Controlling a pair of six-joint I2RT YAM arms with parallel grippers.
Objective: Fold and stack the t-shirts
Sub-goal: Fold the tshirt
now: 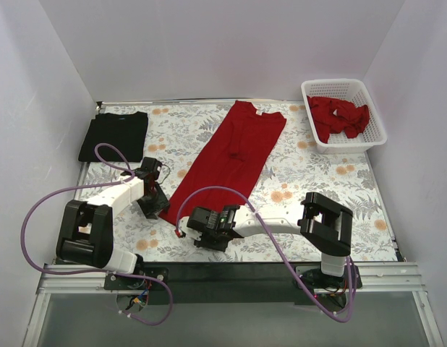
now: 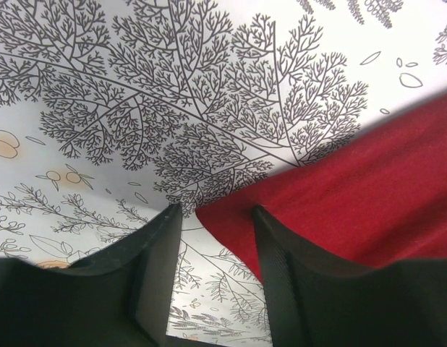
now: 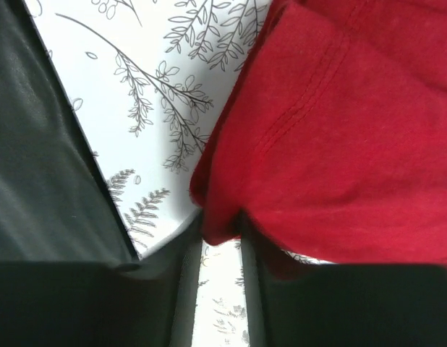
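Observation:
A red t-shirt [image 1: 234, 148], folded into a long strip, lies slanted across the middle of the flowered table. Its near end lies between my two grippers. My left gripper [image 1: 160, 210] is down at the near left corner. In the left wrist view the jaws of that gripper [image 2: 214, 211] stand apart around the red corner [image 2: 339, 195], and only the right finger touches the cloth. My right gripper [image 1: 197, 220] is at the near hem. Its jaws [image 3: 221, 225] are closing around a bulge of red cloth [image 3: 332, 144]. A folded black t-shirt [image 1: 113, 136] lies at the back left.
A white lattice basket [image 1: 339, 83] at the back right holds crumpled red t-shirts [image 1: 341, 116]. Purple cables loop from both arms over the near part of the table [image 1: 332, 173]. White walls close in the left, back and right sides.

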